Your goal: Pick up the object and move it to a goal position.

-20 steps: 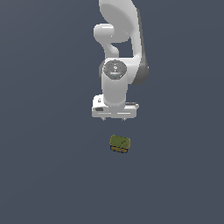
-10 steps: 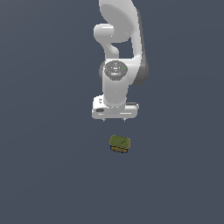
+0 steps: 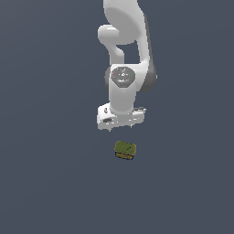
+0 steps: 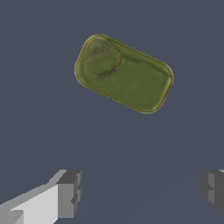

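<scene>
Arm (image 3: 125, 55) white, upper part cut off by frame edge. Claw (image 3: 121, 130) hangs above tin (image 3: 124, 150), apart, fingers (image 4: 68, 193) spread wide, nothing held. Tin on grey floor; label sides hidden in wrist view, only green top.

White arm hung vertical, wrist pointed straight down. Gripper (image 3: 121, 127) spread wide, holding nothing. In the wrist view, grey fingertips (image 4: 68, 194) stood well apart, nothing between them.
</scene>
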You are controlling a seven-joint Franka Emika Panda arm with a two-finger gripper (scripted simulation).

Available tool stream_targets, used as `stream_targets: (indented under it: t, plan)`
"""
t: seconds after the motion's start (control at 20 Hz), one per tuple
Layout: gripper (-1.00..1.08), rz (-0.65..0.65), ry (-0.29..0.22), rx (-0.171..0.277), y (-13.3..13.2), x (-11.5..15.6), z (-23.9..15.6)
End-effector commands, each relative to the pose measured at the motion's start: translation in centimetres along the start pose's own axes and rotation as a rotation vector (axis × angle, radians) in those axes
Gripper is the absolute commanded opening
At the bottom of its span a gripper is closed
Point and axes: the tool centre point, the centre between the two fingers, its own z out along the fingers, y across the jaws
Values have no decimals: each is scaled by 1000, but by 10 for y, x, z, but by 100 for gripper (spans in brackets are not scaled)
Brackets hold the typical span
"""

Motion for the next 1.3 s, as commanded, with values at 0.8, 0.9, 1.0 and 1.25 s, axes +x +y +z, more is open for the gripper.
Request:
stream_targets:
  t: [0.8, 0.9, 1.0, 1.25]
  plan:
    - [100, -538, 20, -20, -5, 40, 12]
    - [100, -596, 22, -22, -5, 44, 13]
    - [100, -654, 25, -24, -6, 48, 14]
    - [100, -799, 33, -30, -7, 59, 17]
